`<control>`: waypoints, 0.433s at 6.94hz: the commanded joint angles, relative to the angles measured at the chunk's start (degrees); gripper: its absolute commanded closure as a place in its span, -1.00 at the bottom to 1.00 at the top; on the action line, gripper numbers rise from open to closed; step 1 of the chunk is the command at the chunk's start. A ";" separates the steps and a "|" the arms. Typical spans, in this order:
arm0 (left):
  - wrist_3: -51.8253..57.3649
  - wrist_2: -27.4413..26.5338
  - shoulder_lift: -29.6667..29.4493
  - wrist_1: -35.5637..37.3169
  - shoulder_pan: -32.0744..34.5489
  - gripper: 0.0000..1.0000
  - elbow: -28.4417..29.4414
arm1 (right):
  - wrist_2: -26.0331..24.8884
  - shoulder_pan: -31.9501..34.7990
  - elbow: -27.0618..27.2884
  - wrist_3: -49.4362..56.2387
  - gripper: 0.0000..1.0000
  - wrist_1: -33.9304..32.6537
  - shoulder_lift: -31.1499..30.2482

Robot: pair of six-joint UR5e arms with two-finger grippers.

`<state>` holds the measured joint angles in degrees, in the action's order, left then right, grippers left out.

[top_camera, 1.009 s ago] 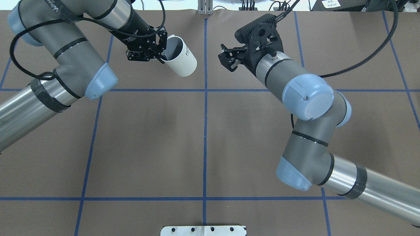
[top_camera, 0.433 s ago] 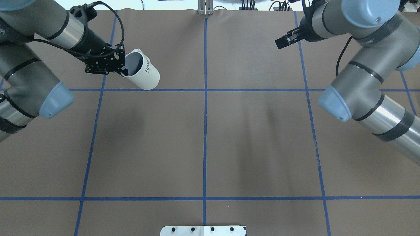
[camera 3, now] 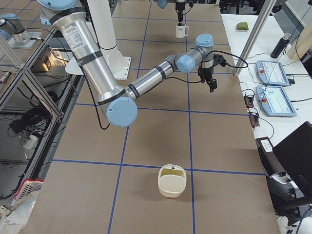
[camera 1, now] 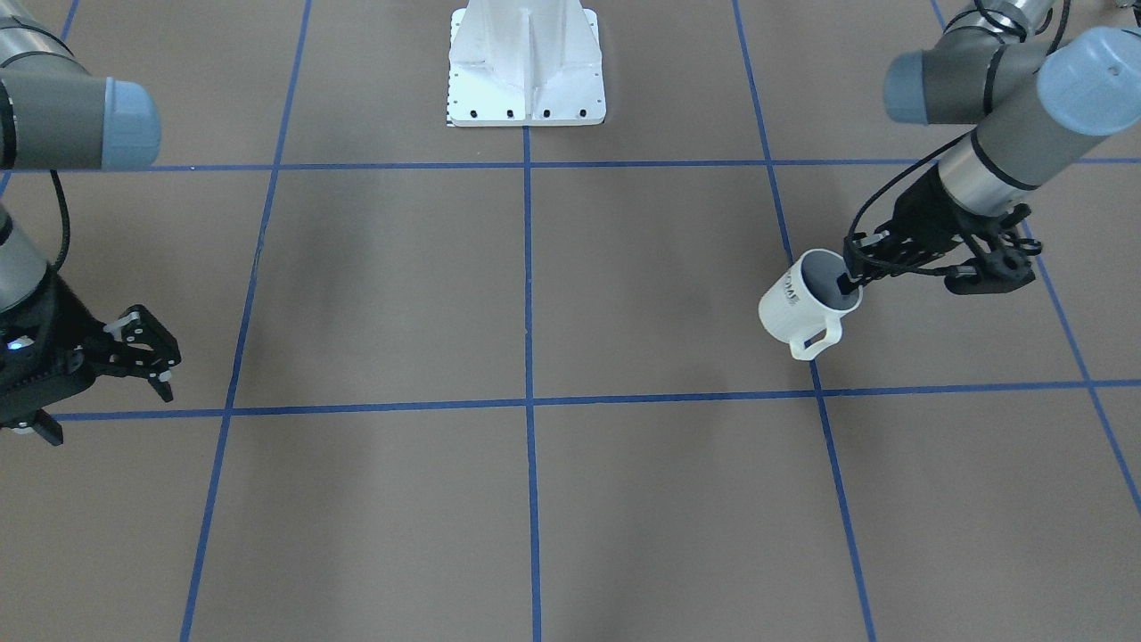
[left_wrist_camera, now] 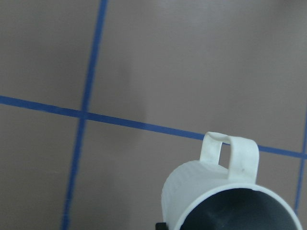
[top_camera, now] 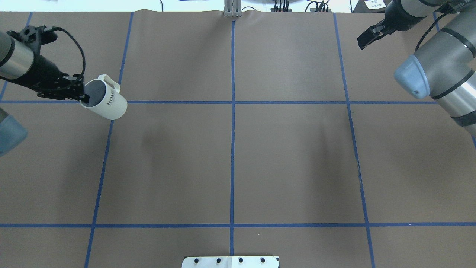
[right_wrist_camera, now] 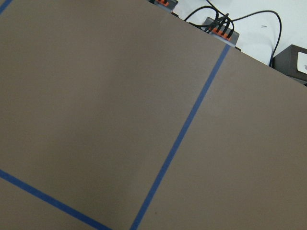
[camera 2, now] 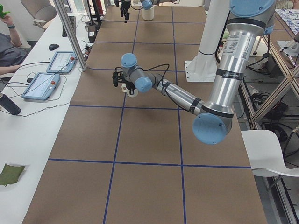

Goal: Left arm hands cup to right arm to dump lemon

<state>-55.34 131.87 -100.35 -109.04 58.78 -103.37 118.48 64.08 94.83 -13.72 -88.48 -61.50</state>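
Overhead exterior: the left gripper [top_camera: 83,98] pinches the rim of the tilted HOME mug [top_camera: 109,105] at far left. The right gripper [top_camera: 362,40] hangs spread and empty at far right. The lemon is unseen. They would best meet midway, with the mug's mouth up and release only once the right fingers clamp.

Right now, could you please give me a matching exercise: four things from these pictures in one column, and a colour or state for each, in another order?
Column one:
1. cup
2. left gripper
3. right gripper
4. tape lines

Column two:
A. open, holding nothing
B. blue
C. white with black lettering
D. shut on a rim

Pairs: 1-C, 2-D, 3-A, 4-B.
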 commanded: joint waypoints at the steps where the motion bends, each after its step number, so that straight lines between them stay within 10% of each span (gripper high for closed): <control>1: 14.68 -4.49 8.82 -0.12 1.25 1.00 0.27 | 2.35 2.36 -0.43 9.80 -1.00 -8.26 -0.46; 3: 20.87 -4.69 10.18 -0.47 1.16 1.00 3.77 | 2.37 5.25 0.35 18.66 -1.00 -12.23 -0.38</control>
<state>-38.44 127.57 -91.22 -109.26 59.95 -101.79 120.73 67.48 94.58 -1.84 -98.19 -61.89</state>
